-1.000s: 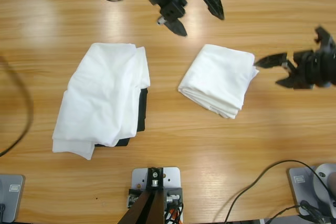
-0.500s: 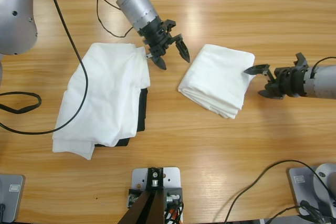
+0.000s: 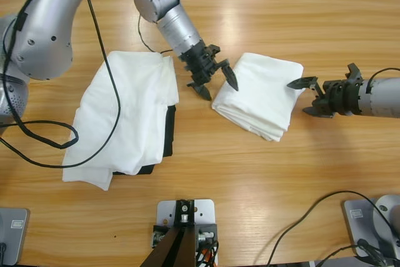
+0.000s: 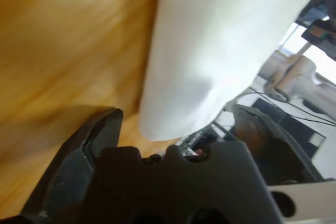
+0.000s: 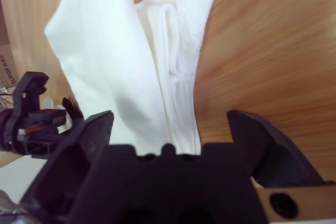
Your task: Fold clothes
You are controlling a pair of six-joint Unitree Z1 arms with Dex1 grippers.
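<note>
A folded white T-shirt (image 3: 259,95) lies on the wooden table (image 3: 325,173), right of the middle. The left gripper (image 3: 215,82) comes in from the far left on a silver arm and hangs at the shirt's left edge with its jaws spread wide, one jaw over the cloth and one over bare wood; in its wrist view the shirt's (image 4: 220,51) corner sits just ahead of the open jaws. The right gripper (image 3: 309,95) reaches in from the right, jaws also wide, at the shirt's right corner, holding nothing. To the left lies a larger, looser pile of white cloth (image 3: 125,117) resting on a black garment (image 3: 167,136). No container is on the table.
</note>
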